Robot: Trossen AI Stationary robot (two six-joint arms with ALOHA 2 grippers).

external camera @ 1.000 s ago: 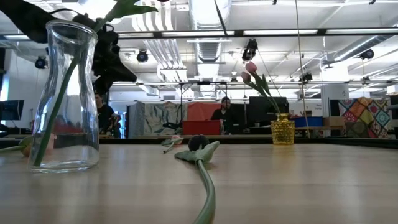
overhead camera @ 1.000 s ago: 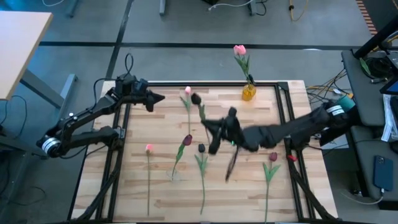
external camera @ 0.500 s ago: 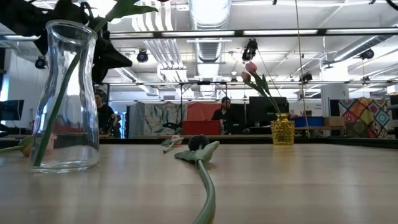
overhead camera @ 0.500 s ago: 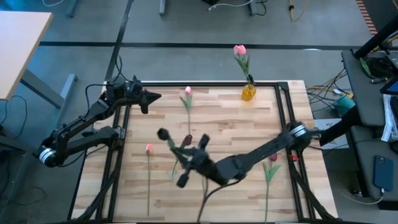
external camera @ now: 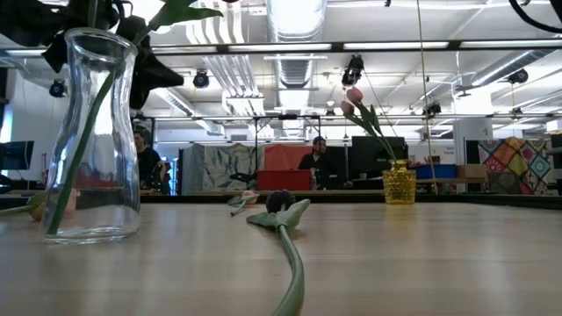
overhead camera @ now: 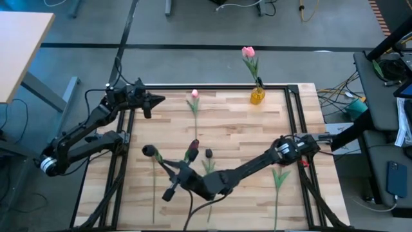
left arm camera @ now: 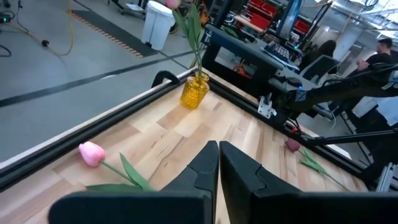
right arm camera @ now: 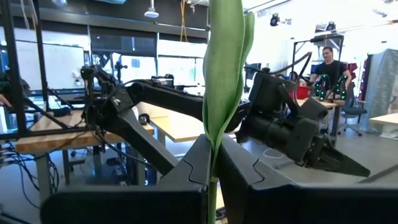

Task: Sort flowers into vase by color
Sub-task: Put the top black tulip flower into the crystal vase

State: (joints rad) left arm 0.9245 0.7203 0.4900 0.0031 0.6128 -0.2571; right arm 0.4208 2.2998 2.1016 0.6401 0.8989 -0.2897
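My right gripper (overhead camera: 174, 175) reaches across the table from the right, shut on a dark maroon tulip whose head (overhead camera: 149, 151) is in the air over the near left part. In the low view my left gripper shows as dark shapes above the clear glass vase (external camera: 92, 132), which holds one green stem (external camera: 77, 158). A yellow vase (overhead camera: 257, 96) at the far edge holds a pink tulip (overhead camera: 248, 51). Loose tulips lie on the wood: pink ones (overhead camera: 194, 95) (overhead camera: 154, 153) and maroon ones (overhead camera: 209, 153) (overhead camera: 282, 162). My left gripper (overhead camera: 156, 100) is shut and empty at the far left. My right gripper pinches the tulip's thin stem (right arm camera: 212, 180) between its two fingers, where a long green leaf (right arm camera: 224, 74) rises out of the gap. The fingers come about level from the table's right. The tulip is lifted clear of the table, its head past the fingertips.
A black frame (overhead camera: 293, 109) runs around the wooden tabletop. The right arm (overhead camera: 257, 164) is held high over the near middle, above the loose stems. In the low view one tulip (external camera: 281, 204) lies mid-table with its stem toward the camera. People stand in the room behind.
My right gripper has swung from the table's middle toward the left and near edges, carrying the maroon tulip clear of the table, and its wrist has rolled. It now stands over the glass vase. The tulips on the table have not moved.
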